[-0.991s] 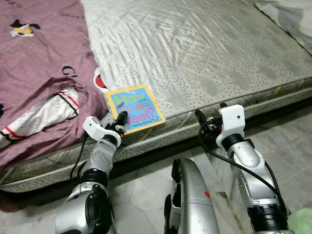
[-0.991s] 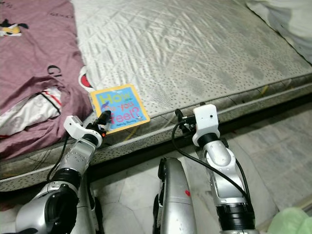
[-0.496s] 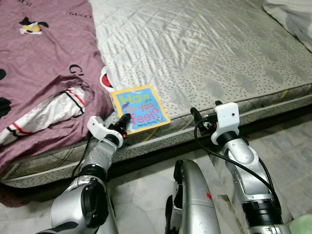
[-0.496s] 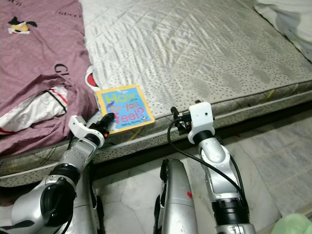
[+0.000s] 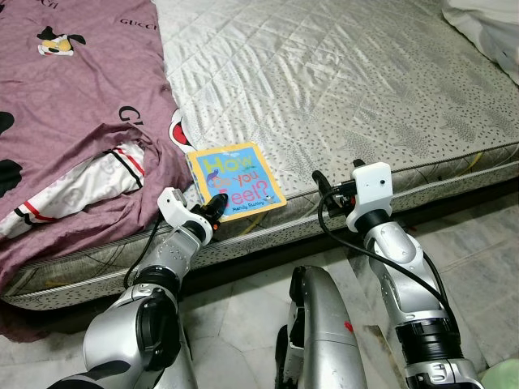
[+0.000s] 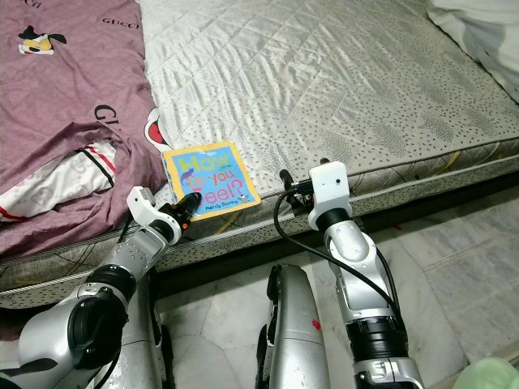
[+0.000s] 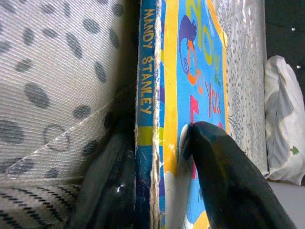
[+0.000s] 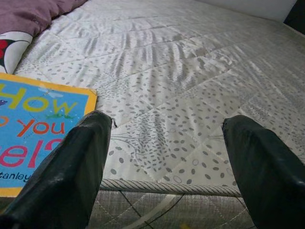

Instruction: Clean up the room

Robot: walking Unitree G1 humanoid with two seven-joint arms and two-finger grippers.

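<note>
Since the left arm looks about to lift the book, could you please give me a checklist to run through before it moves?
1. Left gripper fingers straddle the book edge, one on the cover, one beneath: ok.
2. Fingers fully clamped: cannot tell.
3. Grip is at the book's near corner, at the mattress edge: ok.
4. Purple blanket lies beside the book, not on it: ok.
5. Right gripper open, hovering at the mattress edge, apart from the book: ok.

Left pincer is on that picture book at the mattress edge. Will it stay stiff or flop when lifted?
The picture book looks like a thick board book with a squared spine, so probably stiff. Its glossy cover may slip between the left pincer fingers. Gripped at one corner, it may droop.
</note>
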